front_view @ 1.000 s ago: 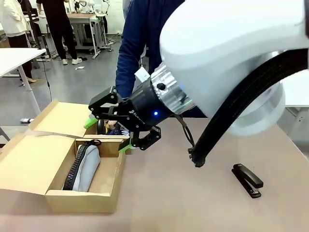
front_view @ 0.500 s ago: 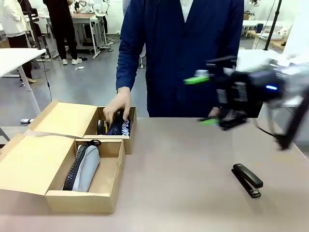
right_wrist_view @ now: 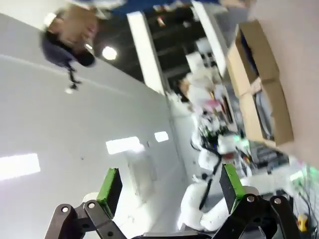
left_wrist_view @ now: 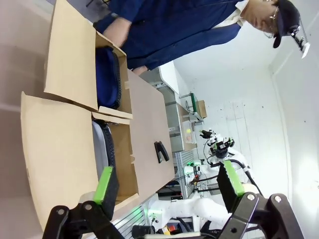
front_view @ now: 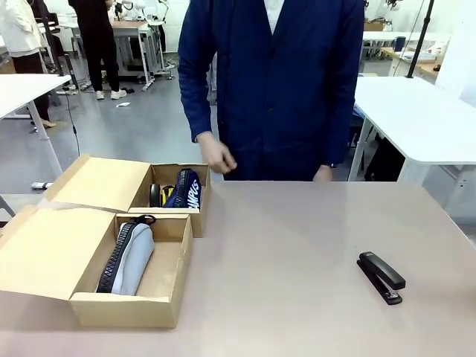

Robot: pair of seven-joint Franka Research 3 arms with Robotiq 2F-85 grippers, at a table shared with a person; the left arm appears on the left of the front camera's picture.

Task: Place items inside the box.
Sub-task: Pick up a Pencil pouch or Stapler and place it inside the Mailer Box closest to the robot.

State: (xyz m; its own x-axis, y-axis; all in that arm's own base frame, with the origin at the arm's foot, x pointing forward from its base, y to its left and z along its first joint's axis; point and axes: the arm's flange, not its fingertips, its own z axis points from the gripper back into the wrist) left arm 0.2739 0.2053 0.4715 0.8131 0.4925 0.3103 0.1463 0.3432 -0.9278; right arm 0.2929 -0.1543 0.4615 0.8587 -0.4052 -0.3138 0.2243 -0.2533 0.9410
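Table (front_view: 312, 238) top is smooth, pale beige. Across it I see a person (front_view: 282, 82) in a dark blue coat, with one hand (front_view: 217, 158) hanging above the far edge, near the two boxes. Those boxes are plain brown cardboard and sit at the table's left with both flap lids folded open. They are separate, one near and one far.

My left claw (left_wrist_view: 164, 174) is spread wide with nothing between its green pads, pointing nearly level, with the boxes at the left of its view. My right claw (right_wrist_view: 169, 181) is likewise spread and empty, its view blurred.

The grey pencil case (front_view: 139, 256), soft fabric with a black zip side, lies lengthwise in the near box. The navy zip pouch (front_view: 186, 190) stands on edge in the far one, and its white lettering reads "CAMPUS" as far as I can make out. A long, glossy black stapler (front_view: 381, 277) lies on the bare table, well to the right of the boxes. The small black-and-yellow tool (front_view: 163, 195) sits just left of the pouch.
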